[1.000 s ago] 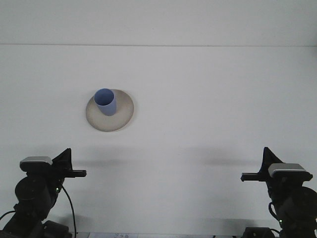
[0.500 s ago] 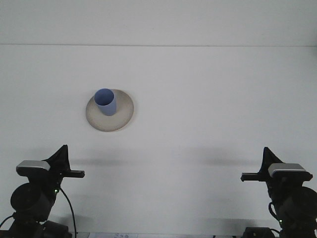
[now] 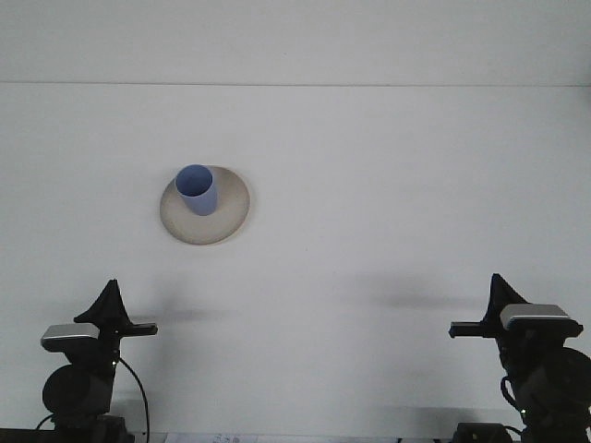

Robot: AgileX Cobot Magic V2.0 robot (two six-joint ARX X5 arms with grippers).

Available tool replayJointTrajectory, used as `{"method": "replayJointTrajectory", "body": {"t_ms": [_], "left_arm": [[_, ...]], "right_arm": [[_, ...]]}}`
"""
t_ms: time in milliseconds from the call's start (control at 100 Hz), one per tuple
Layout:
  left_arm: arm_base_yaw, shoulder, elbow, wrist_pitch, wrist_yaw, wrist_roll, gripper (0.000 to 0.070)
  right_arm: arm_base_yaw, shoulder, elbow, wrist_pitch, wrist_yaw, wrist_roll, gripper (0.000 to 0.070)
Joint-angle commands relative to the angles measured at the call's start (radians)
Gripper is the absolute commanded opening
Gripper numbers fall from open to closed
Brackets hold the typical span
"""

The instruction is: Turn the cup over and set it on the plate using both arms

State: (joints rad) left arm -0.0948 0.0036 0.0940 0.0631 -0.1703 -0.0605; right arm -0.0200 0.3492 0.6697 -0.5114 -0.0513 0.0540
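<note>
A blue cup [image 3: 197, 188] stands upright with its open mouth upward on a round, beige plate [image 3: 225, 217]. It sits toward the plate's upper-left part, not at its centre. The plate lies flat on the white bench, left of the middle and toward the far side.

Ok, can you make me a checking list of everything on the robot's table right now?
Surface: white table, plain, no spills or marks seen.
Job's things: blue cup stands upright, open end up, on the beige plate, toward the plate's back-left part.
Clutter: nothing seen.
Grippers: left end effector and right end effector both sit low at the near edge, far from the cup, holding nothing; both are shut.
Cables: a black cable loops beside the left arm's base.
Surroundings: white wall behind the table; nothing else seen.
</note>
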Motion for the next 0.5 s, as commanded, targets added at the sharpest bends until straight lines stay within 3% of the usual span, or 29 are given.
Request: {"method": "replayJointTrajectory", "body": {"t_ms": [0,170,490], "left_arm": [[0.002,-0.001,-0.017,0.043,-0.005,0.016,0.0012],[0.002,-0.001,-0.079,0.122,0.02,0.015,0.0012],[0.002,0.0,-0.08,0.118,0.04,0.015,0.0012]], "right_arm": [[0.001,0.005,0.005,0.01,0.0,0.009,0.0],[0.001,0.005,0.005,0.01,0.0,0.009,0.0],[0.001,0.005,0.005,0.01,0.0,0.009,0.0]]}}
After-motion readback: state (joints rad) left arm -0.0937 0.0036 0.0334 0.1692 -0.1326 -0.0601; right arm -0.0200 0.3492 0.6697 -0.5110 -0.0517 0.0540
